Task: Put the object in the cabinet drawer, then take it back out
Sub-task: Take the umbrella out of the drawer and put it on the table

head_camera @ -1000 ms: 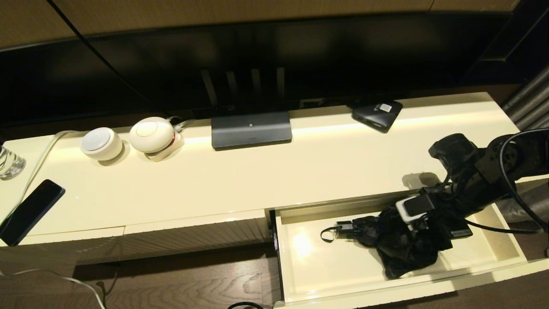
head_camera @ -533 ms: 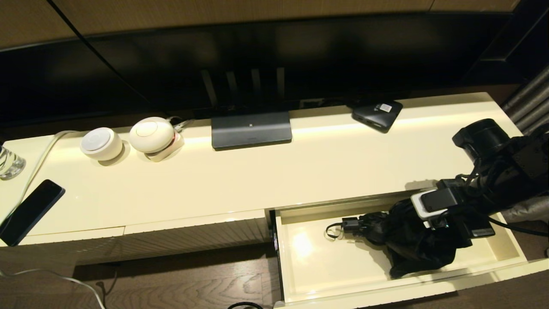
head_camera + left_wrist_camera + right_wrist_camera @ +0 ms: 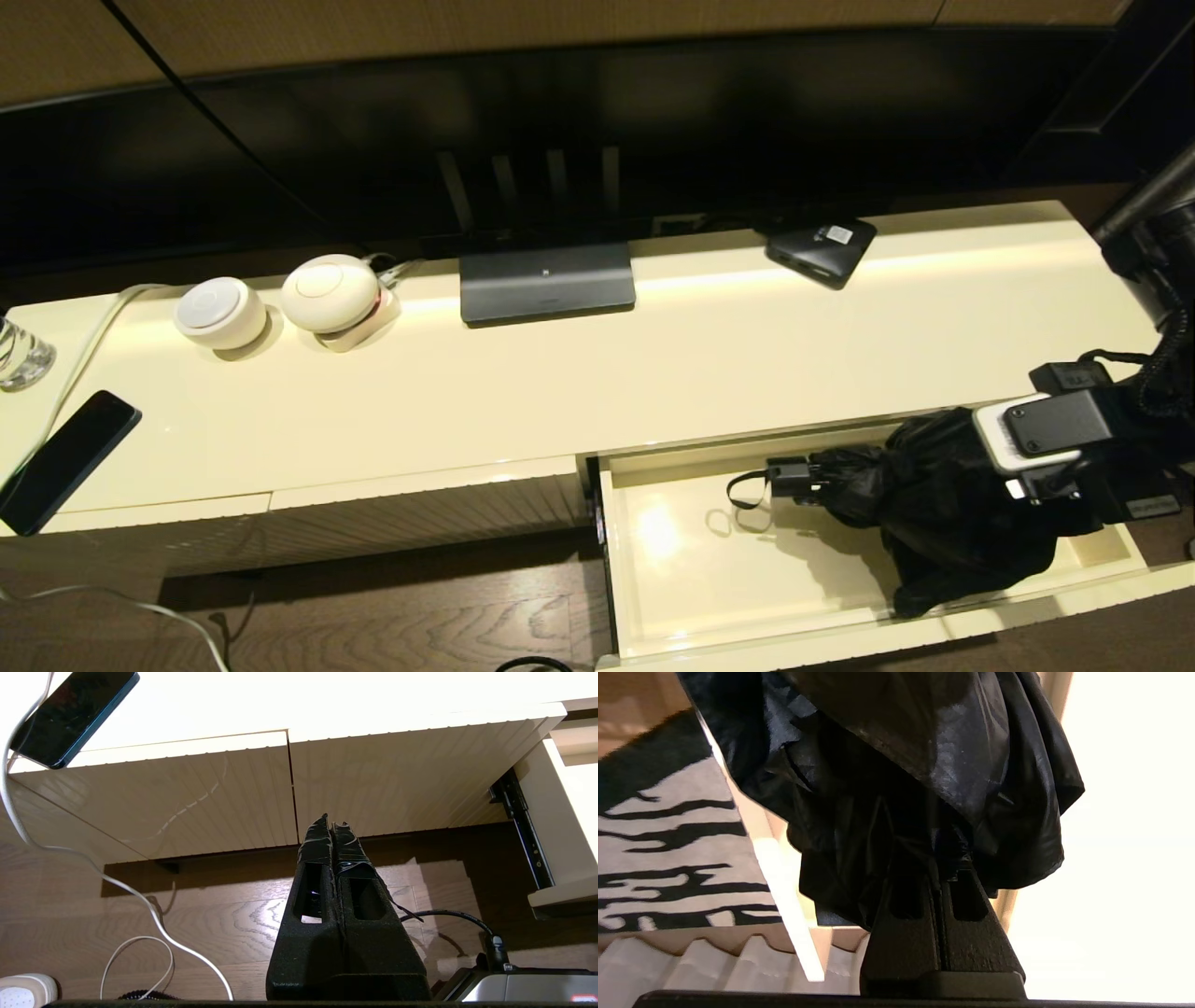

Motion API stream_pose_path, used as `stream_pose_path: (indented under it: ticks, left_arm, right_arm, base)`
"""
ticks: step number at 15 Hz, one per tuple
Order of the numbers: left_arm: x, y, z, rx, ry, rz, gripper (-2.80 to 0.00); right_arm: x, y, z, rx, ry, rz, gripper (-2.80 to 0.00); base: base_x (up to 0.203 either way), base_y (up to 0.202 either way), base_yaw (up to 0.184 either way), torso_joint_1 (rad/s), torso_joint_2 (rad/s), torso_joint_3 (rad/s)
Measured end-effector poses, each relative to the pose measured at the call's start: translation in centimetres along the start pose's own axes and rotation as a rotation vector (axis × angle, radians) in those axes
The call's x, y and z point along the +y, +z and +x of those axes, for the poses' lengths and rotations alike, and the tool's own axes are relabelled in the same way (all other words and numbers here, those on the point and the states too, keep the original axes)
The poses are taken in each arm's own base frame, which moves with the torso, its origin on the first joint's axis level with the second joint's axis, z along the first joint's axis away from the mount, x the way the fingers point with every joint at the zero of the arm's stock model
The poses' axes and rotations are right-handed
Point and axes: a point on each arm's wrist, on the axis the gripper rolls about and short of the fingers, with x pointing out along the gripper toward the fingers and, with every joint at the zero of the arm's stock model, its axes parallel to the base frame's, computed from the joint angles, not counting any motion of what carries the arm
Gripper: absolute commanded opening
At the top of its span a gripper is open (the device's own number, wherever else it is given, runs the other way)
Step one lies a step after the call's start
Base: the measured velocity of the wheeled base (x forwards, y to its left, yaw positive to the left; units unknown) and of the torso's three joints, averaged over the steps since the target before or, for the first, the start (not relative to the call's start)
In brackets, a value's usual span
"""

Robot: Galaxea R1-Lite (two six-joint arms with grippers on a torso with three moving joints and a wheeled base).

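R gripper (image 3: 941, 877) clamped on umbrella (image 3: 943, 504) fabric, held above open drawer (image 3: 672, 597), its right half; handle w/ loop points toward drawer's left. L gripper (image 3: 332, 833) fingers together, low, left of drawer.

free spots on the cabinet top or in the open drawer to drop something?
Bare: the glossy cream cabinet top between the dark grey router and the open cream drawer; also the drawer's left half. Crowded: drawer's right half, where the right gripper grips the black compact umbrella.
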Motion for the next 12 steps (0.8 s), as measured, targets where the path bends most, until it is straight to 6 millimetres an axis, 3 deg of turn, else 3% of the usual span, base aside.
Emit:
stream_pose_path:
  ticks: [4, 8, 12]
  left_arm:
    - [0.0, 0.0, 0.0, 0.000, 0.000, 0.000, -2.80]
    - [0.0, 0.0, 0.0, 0.000, 0.000, 0.000, -2.80]
    - [0.0, 0.0, 0.0, 0.000, 0.000, 0.000, -2.80]
  right_arm:
    - [0.5, 0.1, -3.6, -0.017, -0.104, 0.034, -2.80]
    - [-1.1, 0.2, -5.8, -0.034, -0.223, 0.072, -2.80]
    - [-3.7, 0.4, -5.2, -0.045, -0.327, 0.095, -2.80]
  base:
    - [0.000, 0.000, 0.000, 0.000, 0.00, 0.000]
    - [0.000, 0.000, 0.000, 0.000, 0.00, 0.000]
    - [0.000, 0.000, 0.000, 0.000, 0.00, 0.000]
